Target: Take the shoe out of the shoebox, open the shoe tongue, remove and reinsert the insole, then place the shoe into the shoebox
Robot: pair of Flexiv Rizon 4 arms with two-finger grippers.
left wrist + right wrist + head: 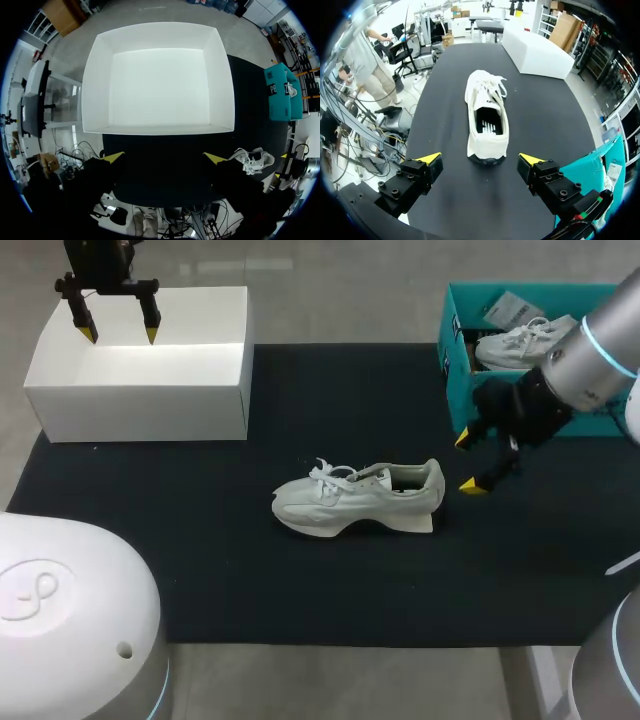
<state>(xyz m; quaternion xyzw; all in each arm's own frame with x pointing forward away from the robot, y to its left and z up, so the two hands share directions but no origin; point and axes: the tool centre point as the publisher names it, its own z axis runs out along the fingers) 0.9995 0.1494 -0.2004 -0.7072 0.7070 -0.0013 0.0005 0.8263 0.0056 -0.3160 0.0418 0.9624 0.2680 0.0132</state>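
At the left, the left gripper [120, 335] hangs over the white shoebox [140, 400] with its fingers spread and nothing between them. Its wrist view looks straight down into that box, which has no lid on it and nothing inside.

In the middle, the white sneaker [355, 500] stands on its sole on the black mat [300, 580], well apart from both boxes, with its toe toward the white shoebox and its heel toward the right arm. So I judge step 1, taking the shoe out, as done. The laces look loosely done up and the tongue does not seem pulled forward. The right wrist view looks into the shoe's mouth and shows a ribbed floor, but I cannot tell whether that is the insole or the bed under it. The tongue, the insole and the return to the box look to be still ahead.

Just behind the heel, the right gripper [467, 463] hovers with its fingers wide apart, holding nothing and touching nothing.

At the far right, the teal shoebox [458, 390] stands open with 1 more white sneaker [520, 340] and a paper tag [510, 310] in it.
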